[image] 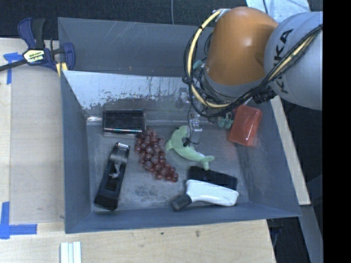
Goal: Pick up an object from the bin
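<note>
Flanking the green dolphin toy (189,151) under the arm (241,43): purple grapes (155,155), red block (245,126); grip unreadable.

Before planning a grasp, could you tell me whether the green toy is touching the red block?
Apart. The camera view shows bare bin floor between the green toy and the red block.
</note>
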{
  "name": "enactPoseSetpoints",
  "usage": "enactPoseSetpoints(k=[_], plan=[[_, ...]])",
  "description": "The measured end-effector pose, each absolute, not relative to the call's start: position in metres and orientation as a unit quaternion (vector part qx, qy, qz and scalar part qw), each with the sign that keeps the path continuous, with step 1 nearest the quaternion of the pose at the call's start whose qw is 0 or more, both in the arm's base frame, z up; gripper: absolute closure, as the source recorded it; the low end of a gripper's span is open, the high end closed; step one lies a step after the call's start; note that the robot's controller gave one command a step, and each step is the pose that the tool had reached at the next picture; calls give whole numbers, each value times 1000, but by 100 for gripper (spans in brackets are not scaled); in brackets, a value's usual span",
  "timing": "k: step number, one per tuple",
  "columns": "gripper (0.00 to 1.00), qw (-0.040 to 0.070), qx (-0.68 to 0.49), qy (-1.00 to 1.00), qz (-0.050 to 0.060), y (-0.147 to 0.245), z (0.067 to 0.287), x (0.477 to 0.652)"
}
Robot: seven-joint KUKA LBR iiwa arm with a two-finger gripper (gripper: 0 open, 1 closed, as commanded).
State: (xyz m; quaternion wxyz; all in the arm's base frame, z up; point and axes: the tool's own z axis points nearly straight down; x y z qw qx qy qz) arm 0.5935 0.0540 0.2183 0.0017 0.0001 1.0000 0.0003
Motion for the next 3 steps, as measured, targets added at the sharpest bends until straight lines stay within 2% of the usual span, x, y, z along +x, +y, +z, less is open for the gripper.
enactPoseSetpoints(k=[1,2,3], plan=[[0,3,36,999,1,37,185,588],[0,3,20,1000,0,20,139,592],[0,4,-2,1000,0,1,103,592]])
